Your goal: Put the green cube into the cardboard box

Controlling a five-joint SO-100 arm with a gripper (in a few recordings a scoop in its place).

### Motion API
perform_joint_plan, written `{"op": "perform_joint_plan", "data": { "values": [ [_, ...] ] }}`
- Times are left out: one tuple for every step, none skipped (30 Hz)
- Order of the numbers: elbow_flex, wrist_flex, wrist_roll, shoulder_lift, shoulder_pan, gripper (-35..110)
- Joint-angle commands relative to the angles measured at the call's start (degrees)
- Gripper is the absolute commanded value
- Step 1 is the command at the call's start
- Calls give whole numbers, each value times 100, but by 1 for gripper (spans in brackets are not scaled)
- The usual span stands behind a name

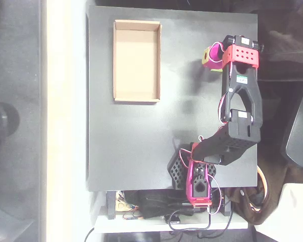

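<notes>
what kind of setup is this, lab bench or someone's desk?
Likely a lab or hobby robotics bench, not a home desk: a black mat as work surface, loose wiring and electronics at its edge, and an office chair alongside.

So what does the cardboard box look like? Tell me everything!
The cardboard box is a shallow, tan tray with low walls and a lighter brown floor, open on top. It looks like plain cardboard. It is a long rectangle and lies flat on the black table, near the top left of the overhead view. Nothing is inside it. Nothing touches it but the table; the claw is off to its right.
</notes>
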Motion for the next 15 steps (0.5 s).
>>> {"op": "perform_joint_plan", "data": {
  "values": [
    [-114, 53, 26, 18, 53, 38],
    [-114, 53, 26, 18, 53, 38],
    [-114, 53, 26, 18, 53, 38],
    [-114, 53, 26, 18, 53, 38],
    [-114, 53, 26, 18, 53, 38],
    [-114, 53, 26, 18, 44, 38],
    [-114, 53, 26, 18, 44, 38],
    [-114, 53, 26, 18, 35, 38],
    [-114, 53, 26, 18, 35, 38],
    [-114, 53, 26, 18, 35, 37],
    [-114, 53, 26, 26, 35, 36],
    [-114, 62, 26, 35, 35, 34],
    [-123, 70, 26, 44, 44, 32],
    [-123, 88, 26, 62, 62, 30],
    [-123, 97, 26, 70, 88, 27]
  ]
}}
